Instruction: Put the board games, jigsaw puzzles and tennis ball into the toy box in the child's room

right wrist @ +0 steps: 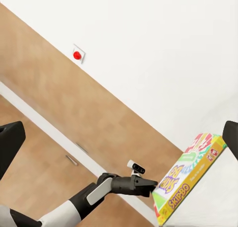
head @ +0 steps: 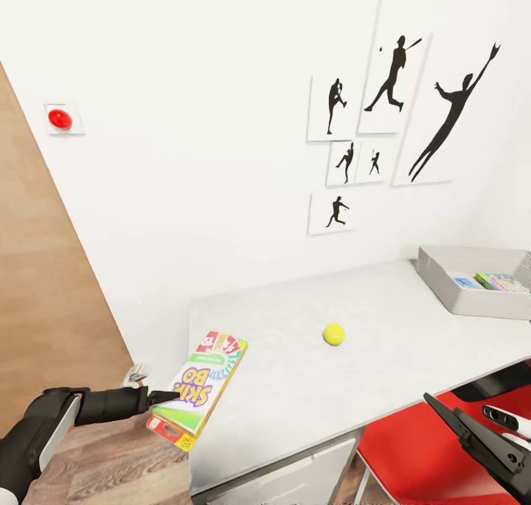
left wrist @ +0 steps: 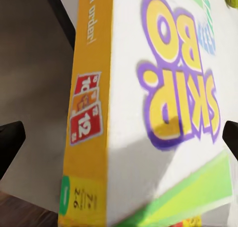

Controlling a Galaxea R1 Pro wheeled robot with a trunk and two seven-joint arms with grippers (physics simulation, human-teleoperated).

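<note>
The SKIP-BO board game [head: 199, 385] lies at the light grey table's [head: 332, 394] left edge, with its near half hanging over the side. My left gripper [head: 167, 396] reaches in at the box's long edge. In the left wrist view the lettered box [left wrist: 163, 98] sits between widely parted fingers [left wrist: 10, 142], so the gripper stands open. The tennis ball [head: 334, 334] rests mid-table. The grey toy box [head: 479, 304] stands at the far right and holds colourful flat items. My right gripper [head: 464, 416] hangs open at the lower right, away from everything.
A red chair [head: 428, 453] stands tucked by the table's right front, under my right arm. White cabinet fronts [head: 295, 475] sit below the tabletop. A wooden panel [head: 37, 269] and wood floor [head: 110, 461] lie to the left. Silhouette pictures [head: 398, 122] and a red button [head: 60, 119] hang on the wall.
</note>
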